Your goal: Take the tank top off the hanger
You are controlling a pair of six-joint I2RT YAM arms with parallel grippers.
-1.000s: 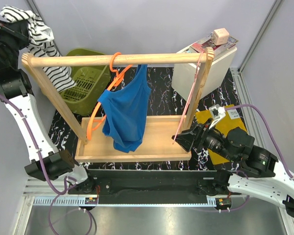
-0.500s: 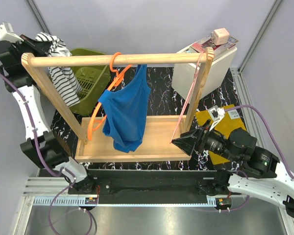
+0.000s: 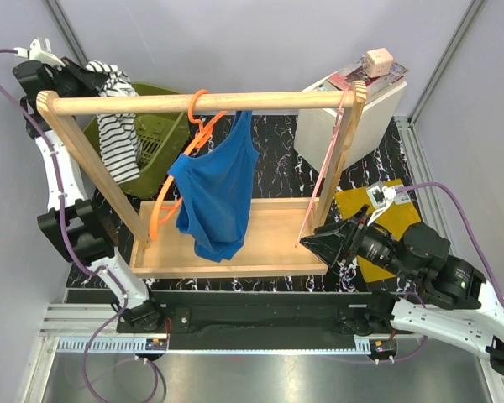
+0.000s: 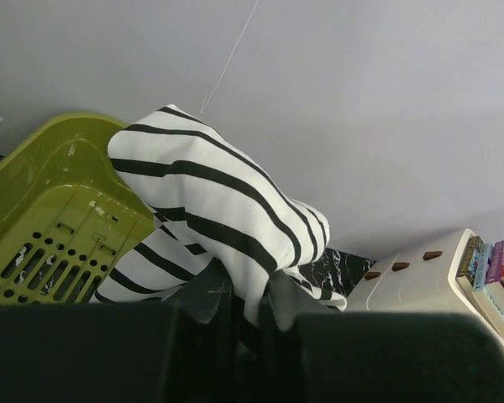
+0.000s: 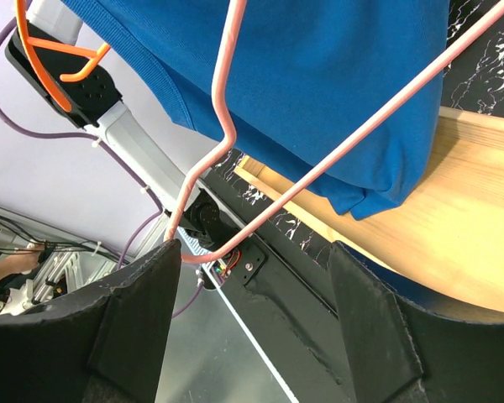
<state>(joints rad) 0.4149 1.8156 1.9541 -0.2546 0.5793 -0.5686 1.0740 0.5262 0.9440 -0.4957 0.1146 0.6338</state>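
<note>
- Tank top: plain bright-blue cloth, sleeveless, with wide shoulder straps. It hangs limp under the rod of the wooden rack. One strap runs up close to the rod, and the hem sags in folds just above the rack's base board.
- Hanger: bright orange plastic, with its hook over the rod. It is tilted steeply, so one curved arm sweeps down and out past the left side of the blue cloth. The top is on it, not yet off.
- Left jaws: raised at the far left corner of the rack, above the green basket. They stand narrow, pinching a fold of the black-and-white striped garment, which drapes down from them toward the basket.
- Right jaws: low beside the rack's right post, spread wide and holding nothing. The lower bend of the thin pale-pink hanger sits between the fingers, close to one finger. Whether it touches, I cannot tell.
</note>
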